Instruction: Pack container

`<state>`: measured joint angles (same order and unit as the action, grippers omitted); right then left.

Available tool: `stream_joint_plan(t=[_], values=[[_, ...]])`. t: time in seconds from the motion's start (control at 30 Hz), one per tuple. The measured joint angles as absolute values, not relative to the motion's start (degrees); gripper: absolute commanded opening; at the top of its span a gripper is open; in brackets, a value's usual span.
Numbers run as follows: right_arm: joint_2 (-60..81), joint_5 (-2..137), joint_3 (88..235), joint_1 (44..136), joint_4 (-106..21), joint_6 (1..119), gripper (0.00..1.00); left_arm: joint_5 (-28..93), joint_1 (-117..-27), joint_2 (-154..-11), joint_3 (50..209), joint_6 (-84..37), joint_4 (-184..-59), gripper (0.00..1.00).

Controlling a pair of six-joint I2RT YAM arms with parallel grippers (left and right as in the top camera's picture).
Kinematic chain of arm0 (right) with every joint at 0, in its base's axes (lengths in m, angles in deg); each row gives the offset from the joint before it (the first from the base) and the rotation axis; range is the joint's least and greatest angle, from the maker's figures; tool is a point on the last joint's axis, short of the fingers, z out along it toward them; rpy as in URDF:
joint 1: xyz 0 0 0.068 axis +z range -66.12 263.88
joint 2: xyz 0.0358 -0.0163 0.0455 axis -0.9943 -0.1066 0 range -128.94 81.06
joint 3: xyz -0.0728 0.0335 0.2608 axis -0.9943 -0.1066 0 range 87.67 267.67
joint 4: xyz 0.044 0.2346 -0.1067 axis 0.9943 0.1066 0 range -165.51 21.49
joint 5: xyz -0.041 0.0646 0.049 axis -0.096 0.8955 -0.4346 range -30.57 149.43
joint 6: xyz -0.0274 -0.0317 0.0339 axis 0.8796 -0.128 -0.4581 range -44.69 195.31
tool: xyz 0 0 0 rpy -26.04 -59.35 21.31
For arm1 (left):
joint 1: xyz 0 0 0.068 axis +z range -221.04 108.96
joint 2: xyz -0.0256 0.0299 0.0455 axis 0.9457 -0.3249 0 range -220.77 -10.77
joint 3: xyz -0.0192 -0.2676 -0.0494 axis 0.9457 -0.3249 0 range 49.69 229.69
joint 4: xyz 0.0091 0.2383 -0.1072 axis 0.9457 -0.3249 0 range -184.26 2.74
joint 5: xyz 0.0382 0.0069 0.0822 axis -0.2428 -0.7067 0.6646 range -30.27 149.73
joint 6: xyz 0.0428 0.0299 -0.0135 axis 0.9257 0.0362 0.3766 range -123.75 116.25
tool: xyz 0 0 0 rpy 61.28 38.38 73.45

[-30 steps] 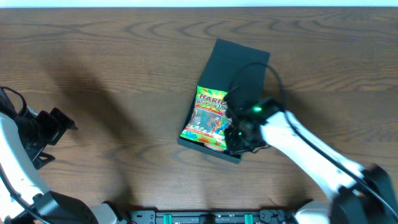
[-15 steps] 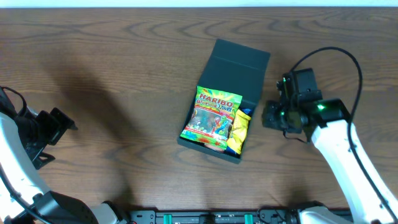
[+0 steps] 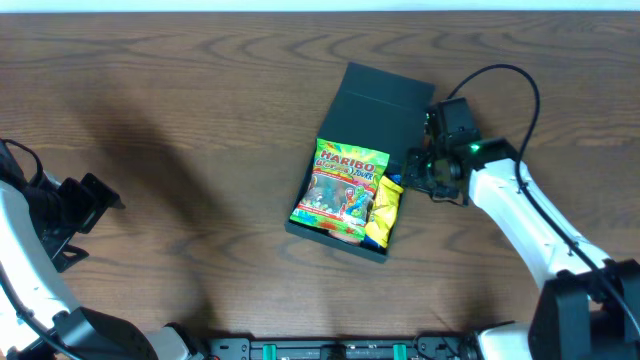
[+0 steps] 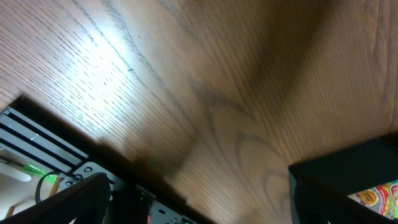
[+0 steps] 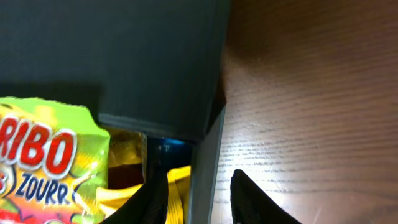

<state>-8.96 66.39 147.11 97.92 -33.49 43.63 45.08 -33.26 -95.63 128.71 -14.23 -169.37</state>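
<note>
The container (image 3: 380,105) is a dark shallow box in the middle of the table, with its flap lid standing open at the far side. A green Haribo bag (image 3: 340,190) and a yellow packet (image 3: 384,212) lie in it. My right gripper (image 3: 412,172) is at the box's right side, near the hinge. In the right wrist view the gripper (image 5: 200,176) is open and straddles the box's right wall (image 5: 208,155), with one finger inside by the yellow packet (image 5: 177,193) and one outside. It holds nothing. My left gripper (image 3: 100,200) hovers open and empty at the far left.
The left wrist view shows bare wood, the table's front edge with a black rail (image 4: 37,155), and a corner of the container (image 4: 348,168) at the right. The right arm's cable (image 3: 500,75) loops above the table to the right of the box.
My right gripper opened at the box's front right corner, leaving the yellow packet inside. It swung out to the right, then came back to the right wall. The left arm has not moved.
</note>
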Motion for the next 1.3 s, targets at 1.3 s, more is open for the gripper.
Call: stream_joint_plan(t=[1.3], values=[[-13.5, 60.5, 147.1, 103.7, -39.7, 63.2, 0.02, 45.1, -33.3, -95.6, 128.7, -14.2, -169.3, 0.95]])
